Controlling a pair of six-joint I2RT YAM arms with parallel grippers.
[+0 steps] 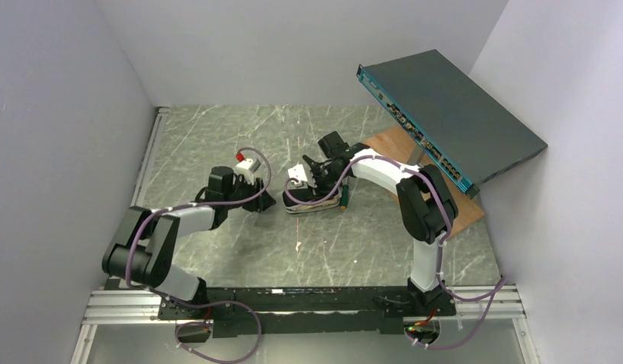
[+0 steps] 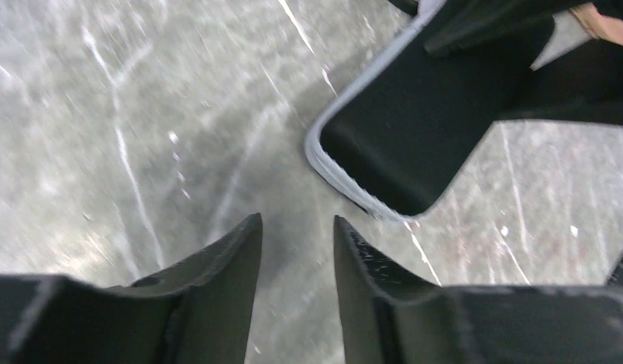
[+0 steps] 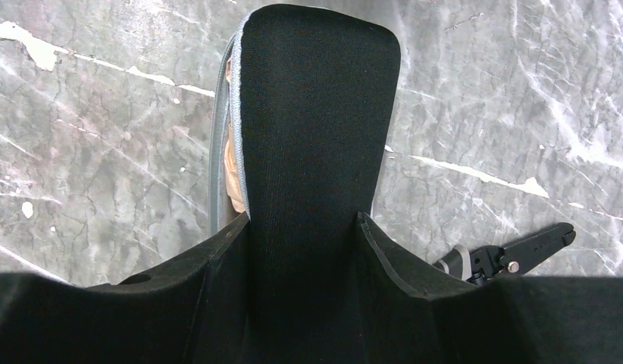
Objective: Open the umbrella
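Note:
The umbrella (image 1: 317, 202) lies folded flat on the marble table between my two arms. It shows as a black fabric slab with a grey edge. In the right wrist view the umbrella (image 3: 316, 114) stands up from between my fingers, with a sliver of pale beige fabric (image 3: 234, 163) at its left edge. My right gripper (image 3: 305, 220) is shut on it; in the top view this gripper (image 1: 314, 186) is over its middle. My left gripper (image 2: 297, 227) is open and empty, just short of the umbrella's rounded end (image 2: 399, 129). In the top view the left gripper (image 1: 264, 200) is left of the umbrella.
A dark flat box with a teal front (image 1: 445, 114) leans tilted at the back right over a brown board (image 1: 389, 144). Grey walls close in the left, back and right. A small black and grey part (image 3: 513, 254) lies right of my right fingers.

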